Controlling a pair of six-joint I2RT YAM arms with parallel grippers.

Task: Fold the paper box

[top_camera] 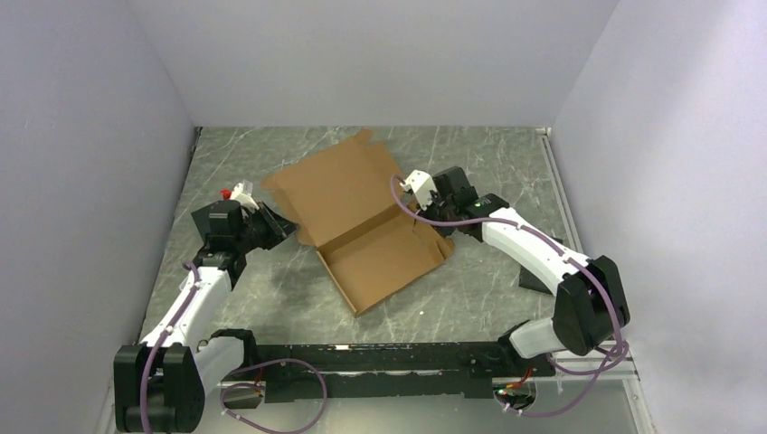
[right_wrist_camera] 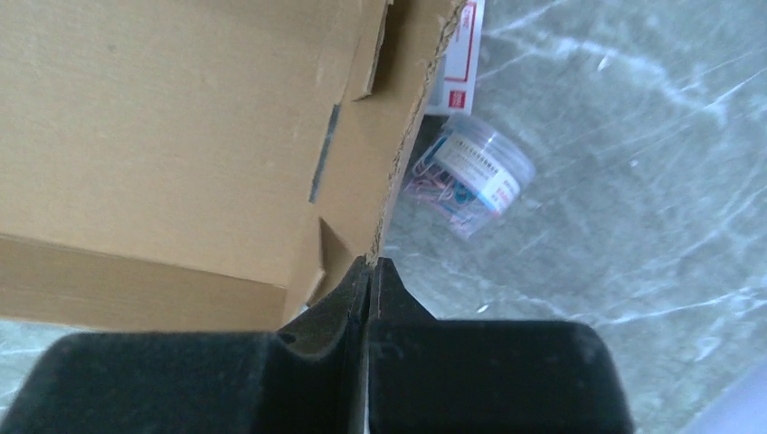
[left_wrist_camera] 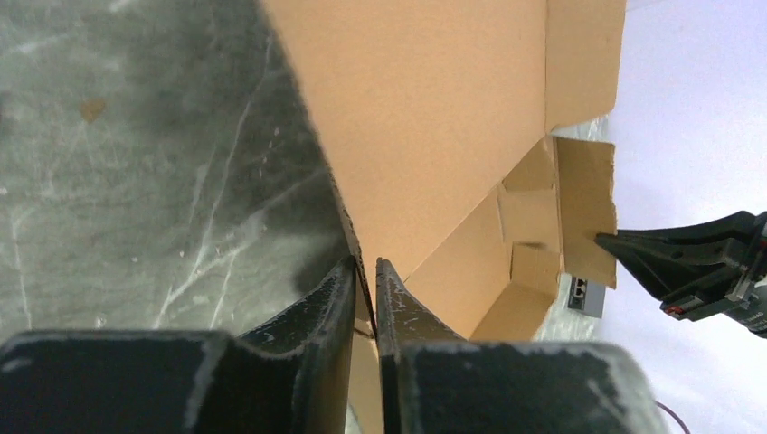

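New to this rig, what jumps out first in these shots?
The paper box, half folded mid-table with its lid raised. The left gripper pinches the lid's left edge while the right gripper, shut, meets a right-side flap. A clear jar of paper clips is beside the box.

My left arm [top_camera: 194, 303] and right arm [top_camera: 534, 249] are white shells with black joints, trailing purple cables [top_camera: 280, 366]. The left gripper [left_wrist_camera: 364, 271] and right gripper [right_wrist_camera: 371, 271] are matte black wedges.

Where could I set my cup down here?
Bare tabletop lies between the paper box and the black rail in front, and between the box and the back wall. Crowded around the right arm: black pad, paper-clip tub.
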